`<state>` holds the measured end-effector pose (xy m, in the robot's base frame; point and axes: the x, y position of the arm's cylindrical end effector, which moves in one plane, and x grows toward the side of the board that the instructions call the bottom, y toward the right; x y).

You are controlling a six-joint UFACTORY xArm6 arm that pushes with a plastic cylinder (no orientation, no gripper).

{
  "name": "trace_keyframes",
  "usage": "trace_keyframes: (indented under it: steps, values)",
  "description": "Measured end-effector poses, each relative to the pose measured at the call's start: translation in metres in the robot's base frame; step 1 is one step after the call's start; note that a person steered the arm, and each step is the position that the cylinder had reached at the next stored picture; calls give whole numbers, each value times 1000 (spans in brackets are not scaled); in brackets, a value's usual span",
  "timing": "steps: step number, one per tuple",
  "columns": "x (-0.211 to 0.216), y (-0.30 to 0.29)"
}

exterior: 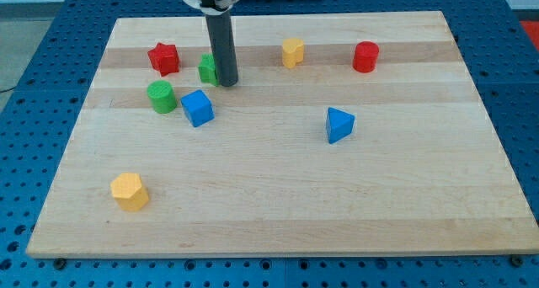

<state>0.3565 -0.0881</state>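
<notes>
My tip (227, 83) rests on the board at the view's upper left, touching the right side of a green block (206, 69) that the rod partly hides, so its shape is unclear. A red star block (164, 58) lies to the left of that green one. Below them sit a green cylinder (161, 96) and a blue cube (198, 108), the cube just below and left of the tip.
A yellow block (292, 51) and a red cylinder (365, 56) sit along the view's top right. A blue triangular block (338, 124) lies right of centre. A yellow hexagonal block (130, 191) sits at the lower left. The wooden board (278, 204) lies on a blue perforated table.
</notes>
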Motion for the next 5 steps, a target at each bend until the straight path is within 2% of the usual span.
trace_keyframes:
  steps: [1, 3, 5]
  values:
    - [36, -19]
    - [40, -98]
    - [95, -152]
